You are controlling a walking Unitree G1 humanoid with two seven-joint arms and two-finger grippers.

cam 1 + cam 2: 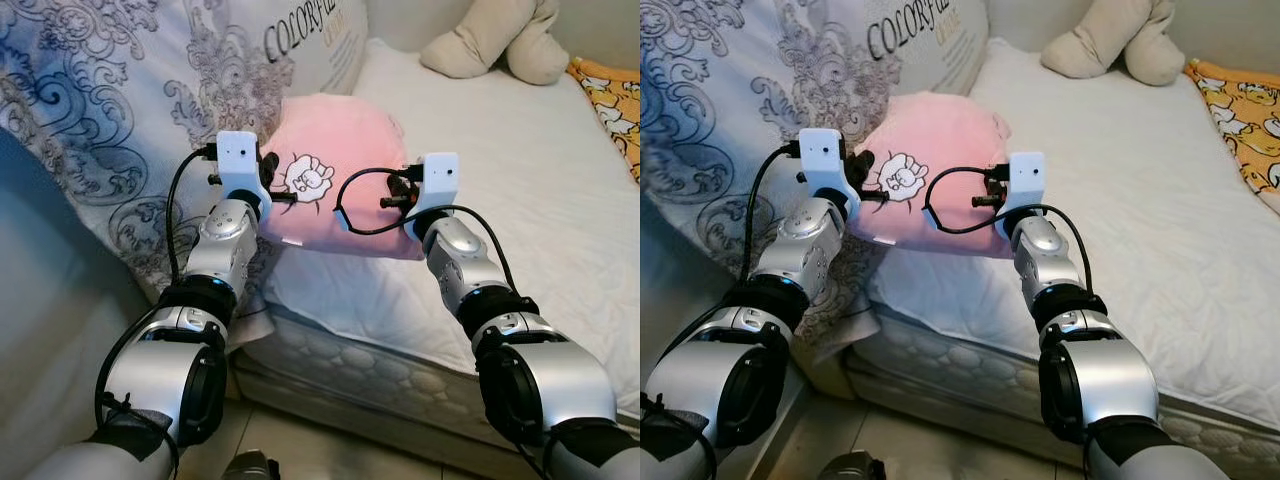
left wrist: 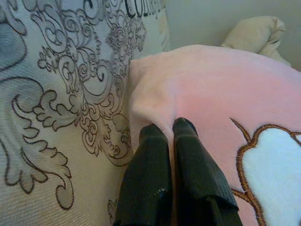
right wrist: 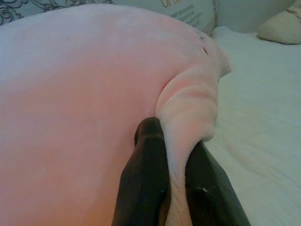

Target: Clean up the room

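A pink plush pillow with a white, brown-outlined patch is held up over the near edge of the bed. My left gripper is shut on the pillow's left edge, pinching a fold of pink fabric. My right gripper is shut on the right edge, with a ridge of the fabric squeezed between its fingers. In the eye views both wrists sit on either side of the pillow, and the fingers are hidden behind the camera housings.
The white mattress stretches right and back. A large patterned duvet with dark swirls is piled on the left, touching the pillow. A beige plush toy lies at the back, and an orange patterned cloth at the right edge.
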